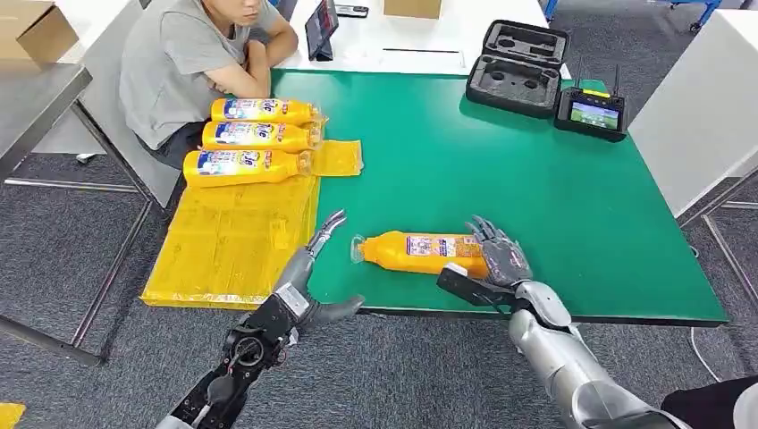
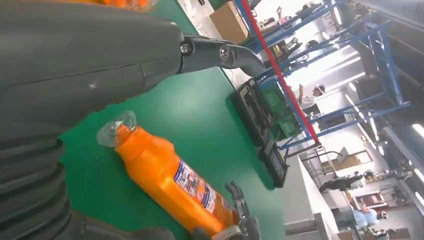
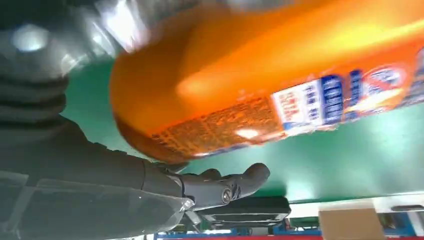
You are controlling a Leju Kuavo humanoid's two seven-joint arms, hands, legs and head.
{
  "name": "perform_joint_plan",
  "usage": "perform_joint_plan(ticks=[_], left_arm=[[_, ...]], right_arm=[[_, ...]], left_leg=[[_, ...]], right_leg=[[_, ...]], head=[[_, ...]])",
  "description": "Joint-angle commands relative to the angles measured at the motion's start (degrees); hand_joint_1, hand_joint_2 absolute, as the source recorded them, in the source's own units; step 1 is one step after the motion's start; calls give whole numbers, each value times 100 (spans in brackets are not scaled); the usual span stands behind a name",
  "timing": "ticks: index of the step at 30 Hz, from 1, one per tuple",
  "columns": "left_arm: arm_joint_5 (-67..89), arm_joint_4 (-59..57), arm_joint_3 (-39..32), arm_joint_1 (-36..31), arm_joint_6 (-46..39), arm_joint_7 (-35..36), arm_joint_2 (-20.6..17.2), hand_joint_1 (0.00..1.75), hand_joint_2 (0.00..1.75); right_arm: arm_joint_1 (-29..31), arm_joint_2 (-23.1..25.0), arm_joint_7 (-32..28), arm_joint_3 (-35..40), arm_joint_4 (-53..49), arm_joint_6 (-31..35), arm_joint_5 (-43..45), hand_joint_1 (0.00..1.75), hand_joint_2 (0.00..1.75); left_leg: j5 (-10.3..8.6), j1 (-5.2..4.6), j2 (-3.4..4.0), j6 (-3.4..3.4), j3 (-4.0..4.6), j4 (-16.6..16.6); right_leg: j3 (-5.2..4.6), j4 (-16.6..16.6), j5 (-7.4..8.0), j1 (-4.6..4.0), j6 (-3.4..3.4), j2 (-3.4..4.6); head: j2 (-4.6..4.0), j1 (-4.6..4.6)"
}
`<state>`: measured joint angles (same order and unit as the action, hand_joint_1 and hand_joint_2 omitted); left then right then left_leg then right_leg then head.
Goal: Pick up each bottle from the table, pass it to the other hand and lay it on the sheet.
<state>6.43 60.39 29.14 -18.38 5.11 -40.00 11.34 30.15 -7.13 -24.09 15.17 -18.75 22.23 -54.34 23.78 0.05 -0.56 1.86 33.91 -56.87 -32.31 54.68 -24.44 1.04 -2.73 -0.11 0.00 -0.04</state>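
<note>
An orange bottle [image 1: 420, 252] [image 2: 170, 180] [image 3: 250, 85] lies on its side on the green table [image 1: 536, 197] near the front edge, cap pointing toward the yellow sheet [image 1: 232, 241]. My right hand [image 1: 501, 259] [image 3: 150, 185] sits at the bottle's base end, fingers stretched over it and thumb reaching along the near side, not closed around it. My left hand [image 1: 313, 277] [image 2: 90, 65] hovers at the table's front edge just beside the cap, fingers apart and holding nothing. Three more orange bottles [image 1: 259, 136] lie side by side at the sheet's far end.
A person in a grey shirt [image 1: 197, 63] sits at the far left corner, close to the sheet's far end. A black open case [image 1: 518, 67] and a controller with a screen [image 1: 590, 112] stand at the table's far right. A white table [image 1: 411, 36] stands behind.
</note>
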Motion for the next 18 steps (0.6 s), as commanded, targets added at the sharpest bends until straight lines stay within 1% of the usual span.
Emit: perform_joint_plan(ticks=[1, 3, 7, 11, 14, 16, 18], left_arm=[[-78, -213, 101, -125, -11, 0, -145, 0, 175], [-88, -203, 95, -124, -3, 0, -157, 0, 175], [-91, -199, 102, -132, 8, 0, -163, 0, 175], [-117, -218, 99, -154, 42, 0, -150, 0, 175], [-117, -218, 99, -154, 42, 0, -150, 0, 175], [-129, -230, 100, -165, 63, 0, -147, 0, 175], [-137, -239, 98, -172, 69, 0, -141, 0, 175]], right_arm=[[330, -1, 77, -173, 361, -204, -57, 0, 0], [345, 16, 99, -173, 371, -230, -63, 0, 0], [359, 30, 139, -168, 400, -315, -87, 0, 0], [366, 12, 231, -166, 430, -497, -120, 0, 0], [366, 12, 231, -166, 430, -497, -120, 0, 0], [364, -11, 253, -147, 429, -566, -153, 0, 0], [340, -36, 284, -145, 414, -564, -179, 0, 0]], left_leg=[[17, 2, 24, -13, -17, -10], [22, 5, 31, -18, -23, -15], [5, 1, 16, -8, -7, -2], [9, 2, 19, -9, -10, -6], [10, 2, 19, -10, -11, -7], [3, 1, 9, -7, -6, -1], [14, 4, 17, -14, -15, -12]], right_leg=[[9, 13, -11, -3, 18, 19], [13, 17, -14, -7, 24, 23], [2, 4, -2, -2, 10, 12], [5, 8, -5, -3, 13, 15], [6, 8, -6, -4, 14, 14], [3, 2, -2, -2, 8, 6], [10, 13, -11, -6, 19, 11]], head=[[0, 0], [0, 0], [0, 0], [0, 0], [0, 0], [0, 0], [0, 0]])
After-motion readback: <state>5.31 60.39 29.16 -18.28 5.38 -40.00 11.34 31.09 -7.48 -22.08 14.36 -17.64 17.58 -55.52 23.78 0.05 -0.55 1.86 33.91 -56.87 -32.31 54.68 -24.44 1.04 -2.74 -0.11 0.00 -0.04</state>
